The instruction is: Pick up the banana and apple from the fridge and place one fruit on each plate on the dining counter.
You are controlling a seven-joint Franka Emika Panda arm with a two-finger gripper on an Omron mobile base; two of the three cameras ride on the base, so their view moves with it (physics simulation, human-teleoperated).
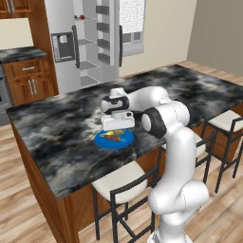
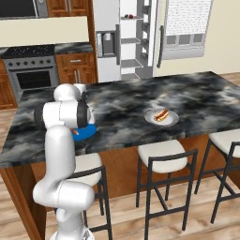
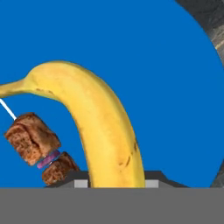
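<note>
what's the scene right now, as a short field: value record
gripper: shut on the banana, low over the blue plate
blue plate also holds: kebab skewer beside the banana
other plate: pale plate with a hot dog, on the dining counter
fridge: door open
apple: small dark red thing on an upper fridge shelf, too small to be sure

Kebab [image 3: 37, 146] of brown meat chunks on a white skewer, hot dog [image 2: 161, 114] right of it, three white-seated black stools [image 2: 165, 154] below the hot dog, oven [image 2: 32, 75] far back left, wooden cabinets [image 1: 29, 80] beside oven.
</note>
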